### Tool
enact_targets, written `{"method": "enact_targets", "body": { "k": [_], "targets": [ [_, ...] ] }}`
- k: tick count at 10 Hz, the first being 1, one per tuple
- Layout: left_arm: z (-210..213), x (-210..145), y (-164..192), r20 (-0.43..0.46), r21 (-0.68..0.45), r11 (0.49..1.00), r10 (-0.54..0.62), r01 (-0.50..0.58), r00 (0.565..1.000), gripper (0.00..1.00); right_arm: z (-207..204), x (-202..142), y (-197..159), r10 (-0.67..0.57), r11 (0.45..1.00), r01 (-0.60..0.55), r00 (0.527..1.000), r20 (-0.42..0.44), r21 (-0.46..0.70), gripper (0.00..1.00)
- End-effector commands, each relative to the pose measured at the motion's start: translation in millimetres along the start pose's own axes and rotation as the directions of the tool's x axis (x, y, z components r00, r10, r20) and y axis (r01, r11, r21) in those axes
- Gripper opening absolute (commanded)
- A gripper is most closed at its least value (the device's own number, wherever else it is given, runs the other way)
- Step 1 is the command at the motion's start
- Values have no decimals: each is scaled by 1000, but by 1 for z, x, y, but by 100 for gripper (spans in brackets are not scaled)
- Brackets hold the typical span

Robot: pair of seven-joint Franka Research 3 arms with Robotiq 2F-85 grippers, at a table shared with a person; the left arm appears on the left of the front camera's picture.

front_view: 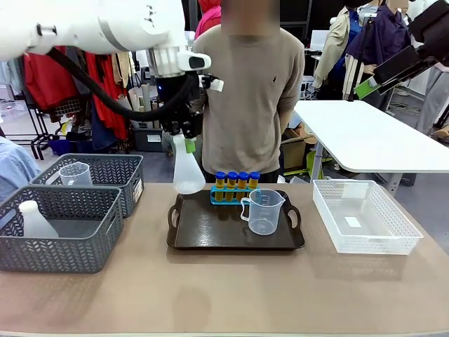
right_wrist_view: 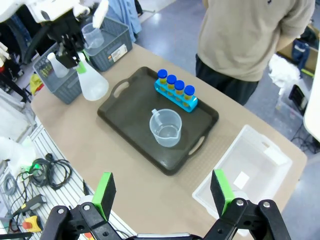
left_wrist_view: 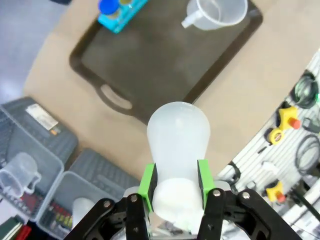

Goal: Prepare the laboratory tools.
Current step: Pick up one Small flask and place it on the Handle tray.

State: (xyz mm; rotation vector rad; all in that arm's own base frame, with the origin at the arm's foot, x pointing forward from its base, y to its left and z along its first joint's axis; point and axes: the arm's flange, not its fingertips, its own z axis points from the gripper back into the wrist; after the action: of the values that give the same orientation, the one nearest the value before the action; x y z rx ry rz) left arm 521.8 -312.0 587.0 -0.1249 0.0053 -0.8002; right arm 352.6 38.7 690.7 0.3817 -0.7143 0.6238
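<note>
In the front view the left gripper [front_view: 188, 140] hangs above the left rear corner of the dark tray [front_view: 210, 235], its jaws clamped on the neck of a frosted white conical flask [front_view: 188, 172], which is held upright in the air, clear of the tray. Four amber tubes with blue caps [front_view: 236, 181] stand in a blue rack [front_view: 219, 196] along the tray's far edge, and a clear handled measuring beaker [front_view: 263, 210] stands on the tray just in front of them, toward its right side. Two grey baskets [front_view: 59, 225] sit at the table's left edge, a white basket [front_view: 365, 217] near its right edge. In the left wrist view the green pads [left_wrist_view: 148, 181] press both sides of the flask's neck, its wide base toward the tray below. In the right wrist view the right gripper [right_wrist_view: 162, 192] hovers high over the table's near edge, its jaws spread wide with nothing between them; the beaker stands mid-tray, the tube rack at the edge nearest the person [right_wrist_view: 250, 35].
</note>
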Motion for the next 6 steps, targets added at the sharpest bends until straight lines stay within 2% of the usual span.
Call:
{"method": "enact_targets", "body": {
  "k": [1,2,3,4,6],
  "targets": [
    [-10,7,-5,-50,35,996,-77,78,996,0,0,0,0,3,1000,-4,1000,10,16,100],
    [-18,11,-9,-39,34,993,-108,109,993,0,0,0,0,3,1000,-4,1000,10,16,100],
    [-19,10,-10,-19,4,995,-103,103,995,0,0,0,0,3,1000,-4,1000,10,16,100],
    [-23,10,-8,-42,7,998,-64,64,997,0,0,0,0,3,1000,-4,1000,10,16,100],
    [-23,10,-8,-42,7,998,-64,64,997,0,0,0,0,3,1000,-4,1000,10,16,100]
  ]
}}
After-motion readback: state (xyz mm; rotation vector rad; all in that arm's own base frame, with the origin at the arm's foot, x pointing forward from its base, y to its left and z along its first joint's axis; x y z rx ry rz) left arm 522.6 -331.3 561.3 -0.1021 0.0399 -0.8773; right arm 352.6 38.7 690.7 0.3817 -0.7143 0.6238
